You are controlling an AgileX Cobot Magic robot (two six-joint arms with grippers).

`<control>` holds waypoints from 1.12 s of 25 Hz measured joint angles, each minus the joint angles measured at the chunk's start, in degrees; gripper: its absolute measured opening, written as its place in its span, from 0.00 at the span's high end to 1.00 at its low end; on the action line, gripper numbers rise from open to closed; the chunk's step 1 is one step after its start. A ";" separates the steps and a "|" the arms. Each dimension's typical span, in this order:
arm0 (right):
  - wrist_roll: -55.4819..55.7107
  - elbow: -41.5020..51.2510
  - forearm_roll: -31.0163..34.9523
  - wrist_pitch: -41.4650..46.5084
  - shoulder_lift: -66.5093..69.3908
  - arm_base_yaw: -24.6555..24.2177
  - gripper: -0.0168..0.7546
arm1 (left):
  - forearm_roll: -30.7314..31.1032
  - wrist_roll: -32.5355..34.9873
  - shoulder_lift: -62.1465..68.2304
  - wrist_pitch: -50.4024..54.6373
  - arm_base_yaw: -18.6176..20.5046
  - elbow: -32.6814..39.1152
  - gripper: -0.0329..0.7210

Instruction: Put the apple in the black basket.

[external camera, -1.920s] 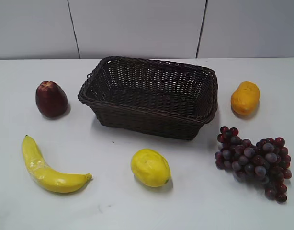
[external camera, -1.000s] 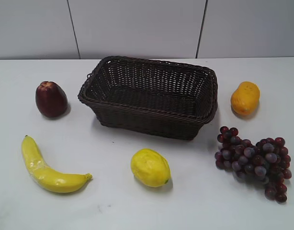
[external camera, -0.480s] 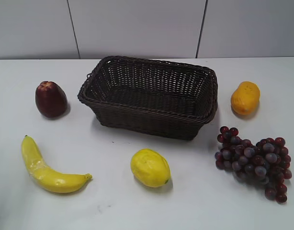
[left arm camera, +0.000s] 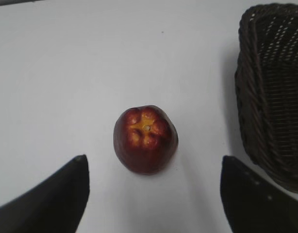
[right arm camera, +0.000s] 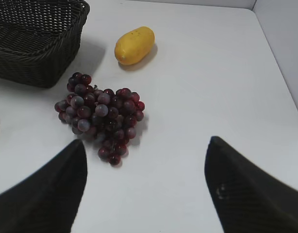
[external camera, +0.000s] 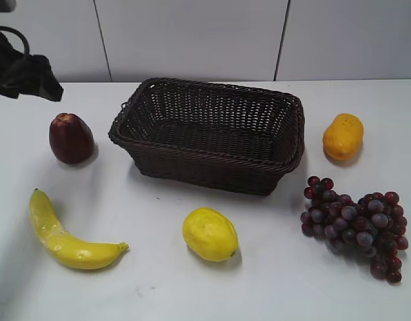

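The dark red apple (external camera: 71,138) stands upright on the white table, left of the black basket (external camera: 209,134). In the left wrist view the apple (left arm camera: 145,140) lies ahead of my open, empty left gripper (left arm camera: 153,167), centred between its fingers and clear of both; the basket's woven wall (left arm camera: 270,92) is at the right. In the exterior view only a dark part of the left arm (external camera: 21,70) shows at the top left, above and behind the apple. My right gripper (right arm camera: 146,150) is open and empty over bare table, near the grapes. The basket is empty.
A banana (external camera: 61,234) lies at the front left, a lemon (external camera: 209,233) in front of the basket, a purple-red grape bunch (external camera: 356,224) at the front right, and an orange-yellow fruit (external camera: 343,136) right of the basket. A grey wall stands behind the table.
The left arm has come into the exterior view at the top left, above the apple. The fruit and the basket have not moved.
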 joint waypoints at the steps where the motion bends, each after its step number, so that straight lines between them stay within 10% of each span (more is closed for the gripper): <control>1: 0.00 0.00 0.00 0.00 0.00 0.00 0.24 | 0.04 0.01 2.23 0.00 -0.06 -1.08 0.11; 13: 0.05 0.00 0.00 0.00 0.00 0.00 0.24 | 0.40 0.06 20.35 2.63 -0.55 -12.17 0.10; 28: 0.00 0.00 0.00 0.00 0.00 0.00 0.24 | 2.52 0.06 13.48 15.80 -2.21 -22.96 0.16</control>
